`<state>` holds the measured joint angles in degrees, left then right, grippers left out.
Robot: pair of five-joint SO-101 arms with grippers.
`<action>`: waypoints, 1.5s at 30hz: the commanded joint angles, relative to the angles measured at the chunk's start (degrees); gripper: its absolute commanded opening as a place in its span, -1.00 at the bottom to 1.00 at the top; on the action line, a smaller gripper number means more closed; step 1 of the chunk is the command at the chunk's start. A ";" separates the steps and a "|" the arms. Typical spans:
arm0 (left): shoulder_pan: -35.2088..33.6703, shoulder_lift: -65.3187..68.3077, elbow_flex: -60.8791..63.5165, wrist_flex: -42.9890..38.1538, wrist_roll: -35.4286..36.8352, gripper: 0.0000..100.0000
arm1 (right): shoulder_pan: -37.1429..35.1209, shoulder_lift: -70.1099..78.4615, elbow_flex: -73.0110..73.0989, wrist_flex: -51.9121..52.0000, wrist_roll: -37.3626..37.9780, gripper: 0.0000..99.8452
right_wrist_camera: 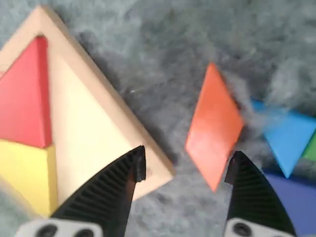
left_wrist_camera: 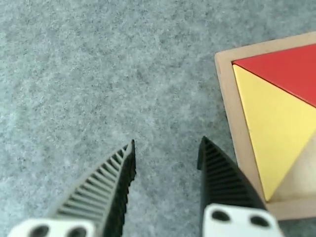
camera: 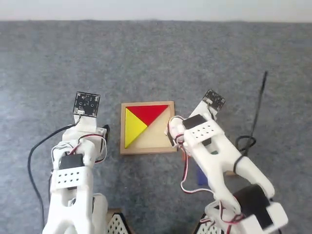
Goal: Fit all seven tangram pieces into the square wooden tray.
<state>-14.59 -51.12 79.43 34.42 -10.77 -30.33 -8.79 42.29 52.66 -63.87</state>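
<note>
The square wooden tray (camera: 146, 147) lies between my two arms and holds a red triangle (camera: 148, 113) and a yellow triangle (camera: 134, 127); the rest of its floor is bare wood. My left gripper (left_wrist_camera: 168, 148) hangs open over the grey felt just left of the tray rim (left_wrist_camera: 224, 89), with nothing between its fingers. My right gripper (right_wrist_camera: 188, 163) is open beside the tray's right corner (right_wrist_camera: 148, 153). An orange parallelogram (right_wrist_camera: 215, 126) lies on the felt close ahead of its fingertips, untouched.
Next to the orange piece lie a light blue triangle (right_wrist_camera: 289, 136), a dark blue piece (right_wrist_camera: 296, 197) and a green sliver (right_wrist_camera: 311, 150). A blue piece (camera: 201, 176) peeks from under the right arm. A black cable (camera: 256, 117) runs along the right.
</note>
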 commanded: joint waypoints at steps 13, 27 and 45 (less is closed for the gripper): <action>0.26 -1.76 -0.48 -1.14 -0.79 -0.59 | 5.23 6.02 -0.70 -2.95 -1.67 -0.47; 0.18 -1.76 -0.48 -1.14 -0.79 -0.59 | 5.41 5.76 -1.49 -2.24 1.14 -0.88; 0.44 -2.11 -0.48 0.35 -2.99 -0.59 | 4.88 -11.91 -6.42 9.98 50.11 -0.88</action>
<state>-14.59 -51.47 79.43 34.42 -13.23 -25.49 -17.49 39.38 65.58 -21.41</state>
